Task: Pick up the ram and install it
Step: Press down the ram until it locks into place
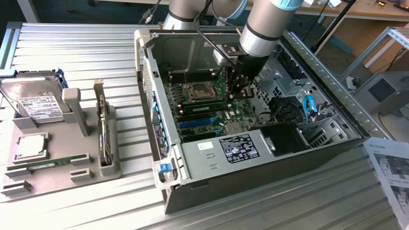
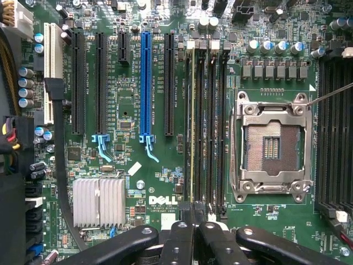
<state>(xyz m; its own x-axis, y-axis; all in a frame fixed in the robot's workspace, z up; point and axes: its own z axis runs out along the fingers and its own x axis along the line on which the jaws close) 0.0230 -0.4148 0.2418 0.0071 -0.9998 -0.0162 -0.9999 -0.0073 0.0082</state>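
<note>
PC case (image 1: pixel 319 72) lies open on a ribbed metal table (image 1: pixel 76 52), circuit board (image 1: pixel 211 98) facing up. Grey tray (image 1: pixel 57 187) at exterior view's left holds a hard drive (image 1: pixel 32 96), an upright card w/ metal bracket (image 1: pixel 102 124), a square silver chip (image 1: pixel 30 146) and a ram stick (image 1: pixel 51 164) lying flat, well apart from the case. Printed sheet (image 1: pixel 390 167) at exterior view's right.

Inside the case: empty chip socket (image 2: pixel 272 146) just beside the memory slots, a blue card slot (image 2: pixel 145 83) among black ones, a finned silver block (image 2: pixel 99 201) and a black cable (image 2: pixel 60 165) running past it. A thin green strip (image 2: pixel 191 138) stands in the memory slot nearest the card slots. It looks like a seated stick, can't be sure.

Arm (image 1: pixel 262 28) comes down steeply into the case from the back wall, wrist approx. vertical. Claw (image 1: pixel 238 93) (image 2: pixel 193 226) sits low over the board by the socket, at the end of the memory slots, in line w/ the strip. Fingers (image 2: pixel 179 237) are pressed fully together. They don't pinch the strip's end, can't tell if they touch it.
</note>
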